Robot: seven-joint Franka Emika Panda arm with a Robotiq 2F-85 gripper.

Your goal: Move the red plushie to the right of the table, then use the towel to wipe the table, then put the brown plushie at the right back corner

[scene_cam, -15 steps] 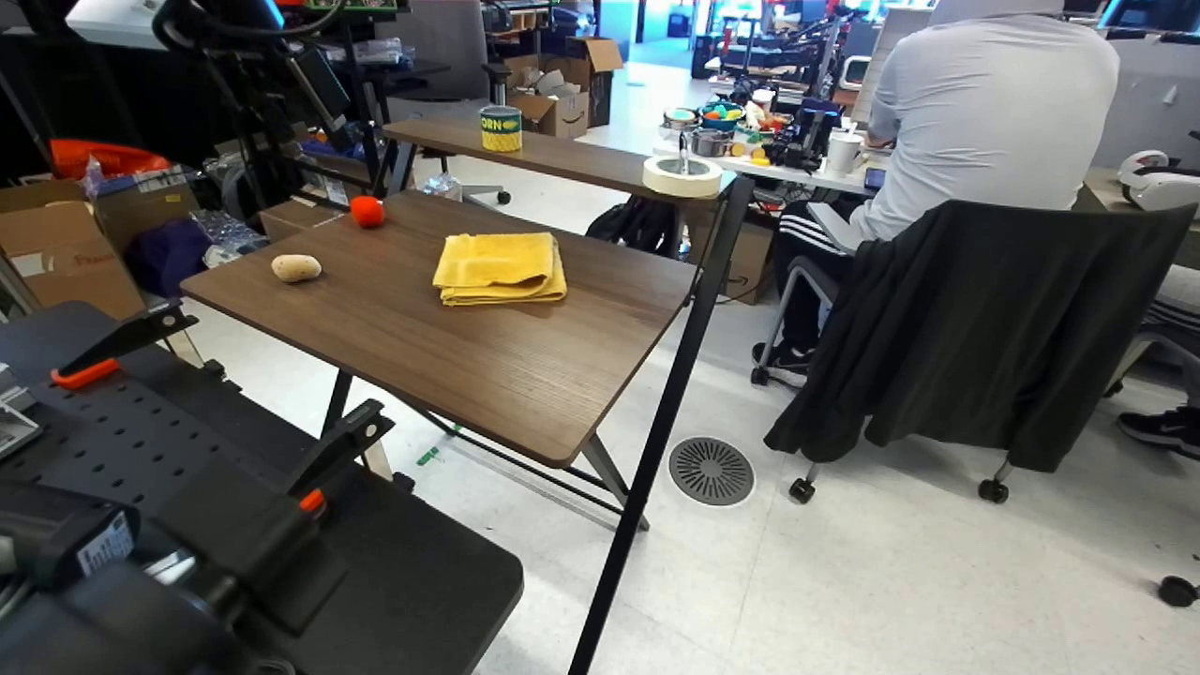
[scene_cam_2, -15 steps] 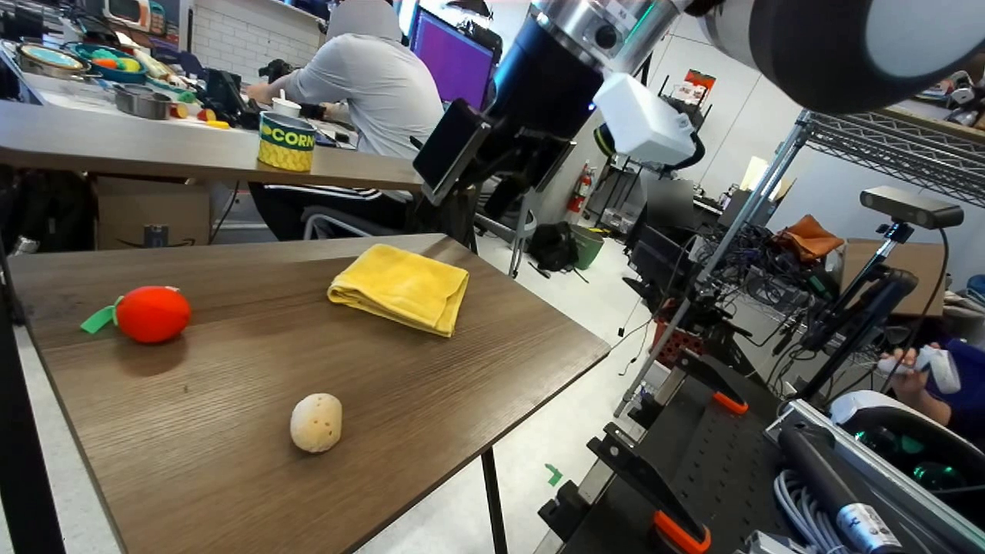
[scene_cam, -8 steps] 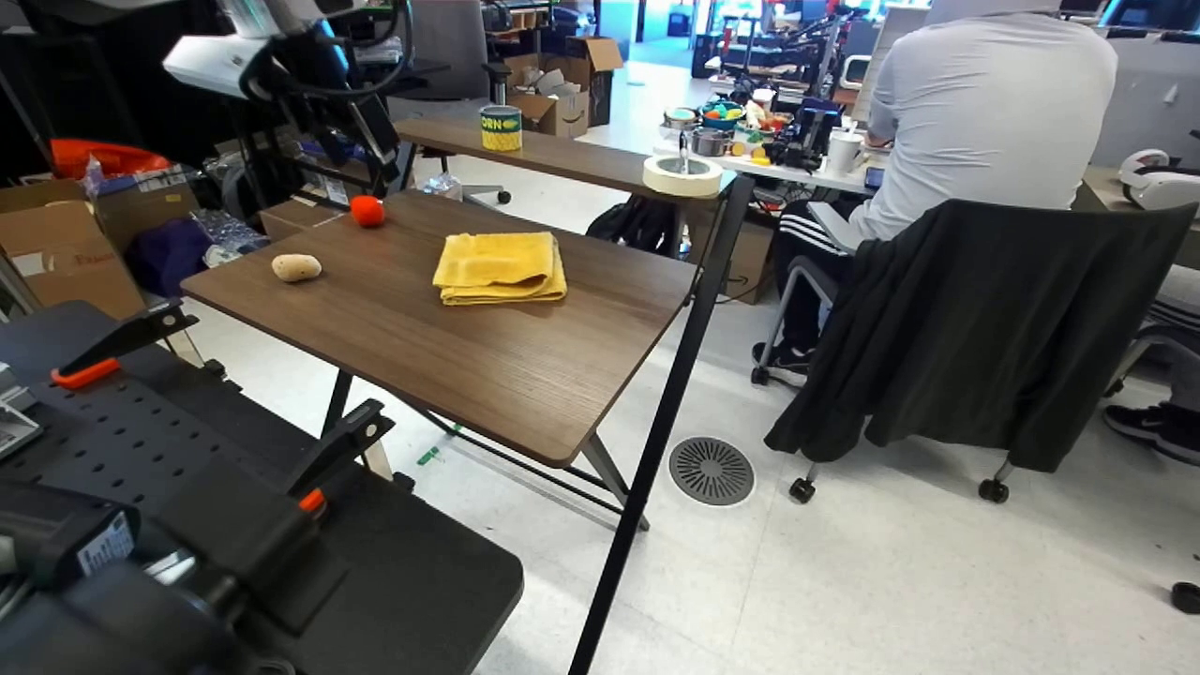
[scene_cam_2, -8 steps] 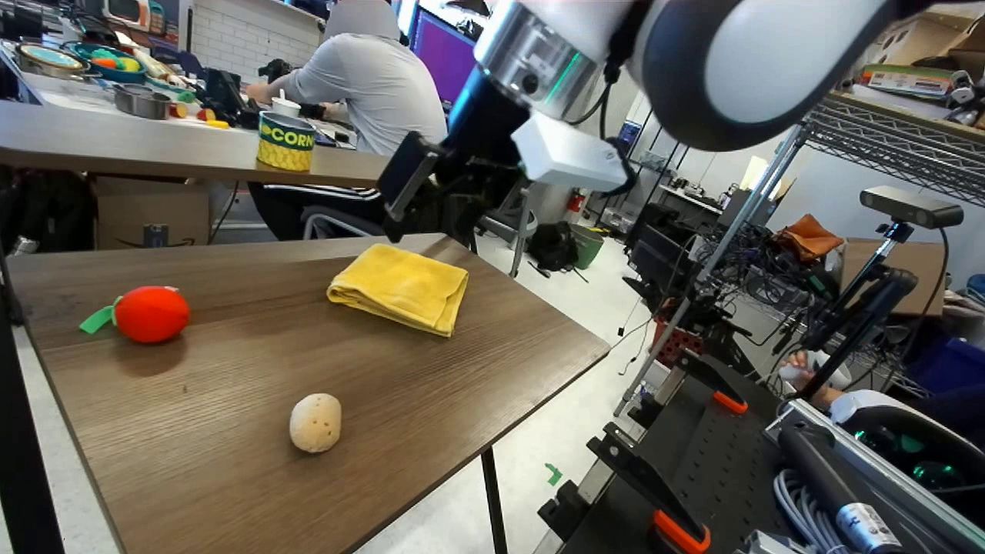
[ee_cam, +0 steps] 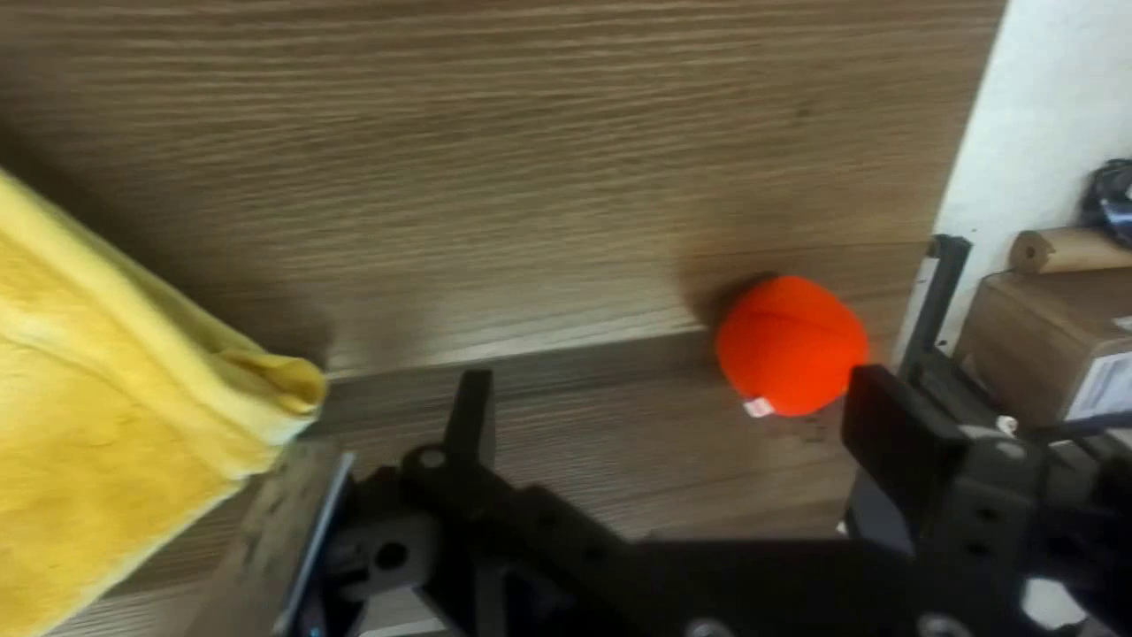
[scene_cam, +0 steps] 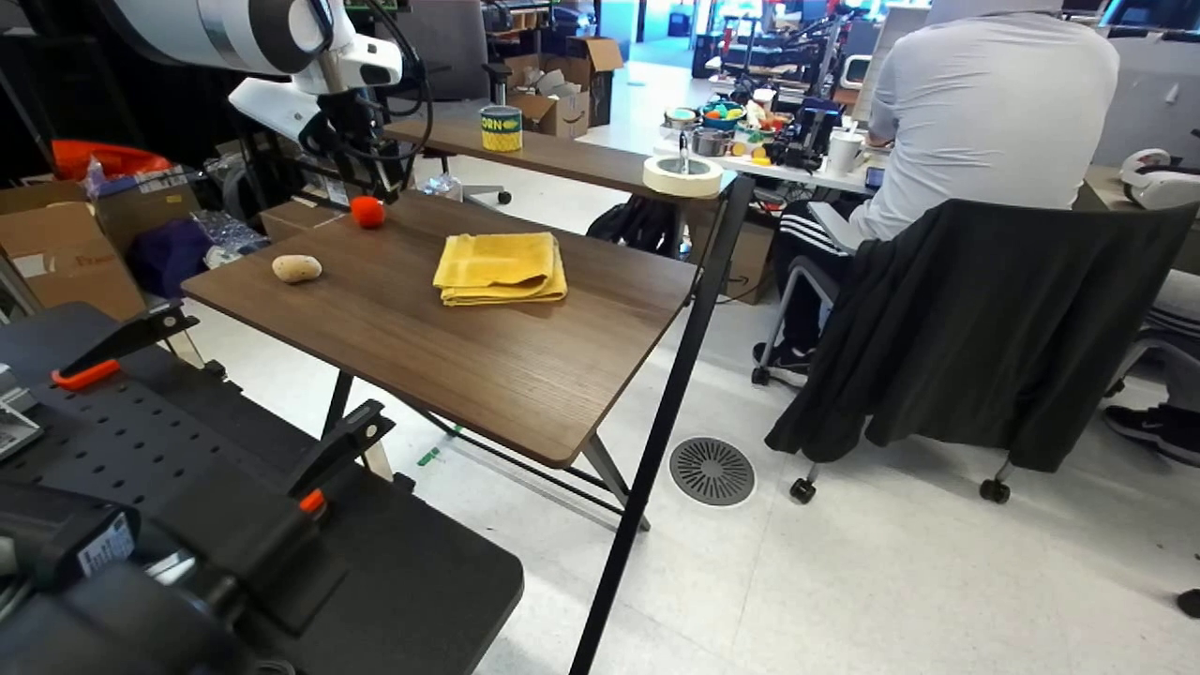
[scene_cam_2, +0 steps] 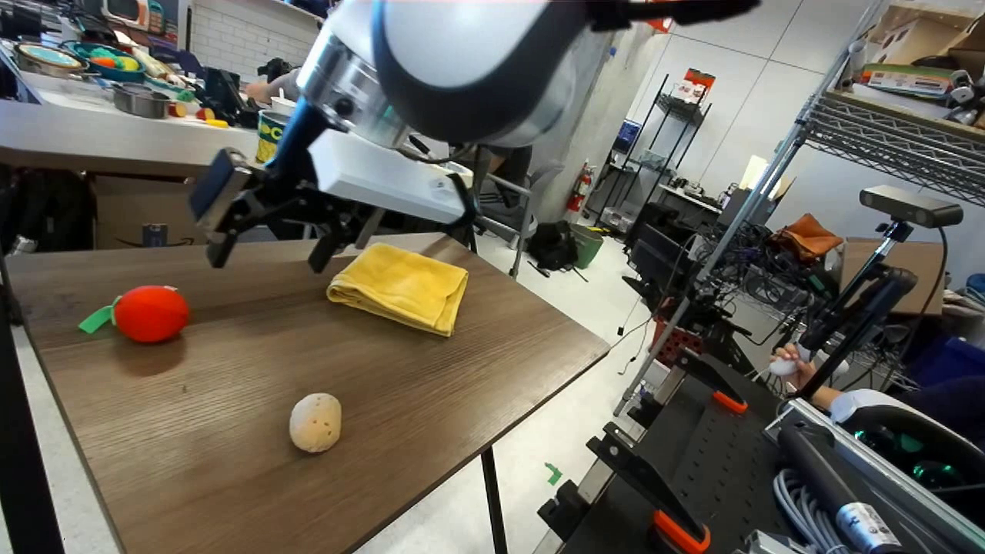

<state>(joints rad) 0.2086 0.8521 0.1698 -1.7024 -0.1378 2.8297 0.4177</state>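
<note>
"Wrist view first: how does the black two-fingered pincer (ee_cam: 672, 389) stand?"

"Spread wide, holding nothing. Past its tips lies the round, bright red soft plushie (ee_cam: 791, 345), a small white label (ee_cam: 758, 408) showing on it."

"Are they touching?"

"Apart. In an exterior view there's a clear gap: the pincer hangs above the rectangular bench (scene_cam_2: 223, 385) with its dark brown wood top, and the red plushie rests on that wood, a green strip (scene_cam_2: 96, 318) poking from one end."

"And the folded, bright yellow cloth towel (scene_cam: 499, 267)?"

"Lying flat on the bench in both exterior views, creased, its layers stacked. The wrist view has it down the left side, across from the red plushie."

"Where's the small, rounded, tan-brown soft plushie (scene_cam_2: 315, 423)?"

"On the bench too, toward the same end as the red plushie, well apart from the towel."

"What's behind?"

"A yellow-and-green cylindrical can (scene_cam: 501, 129), the letters ORN showing, stands on a narrow brown wood shelf (scene_cam: 581, 161) at the bench's far side, with a cream ring-shaped roll (scene_cam: 666, 187) farther along. Beyond sits a person (scene_cam: 994, 108) in a pale grey long-sleeved top, back to the camera."
</note>
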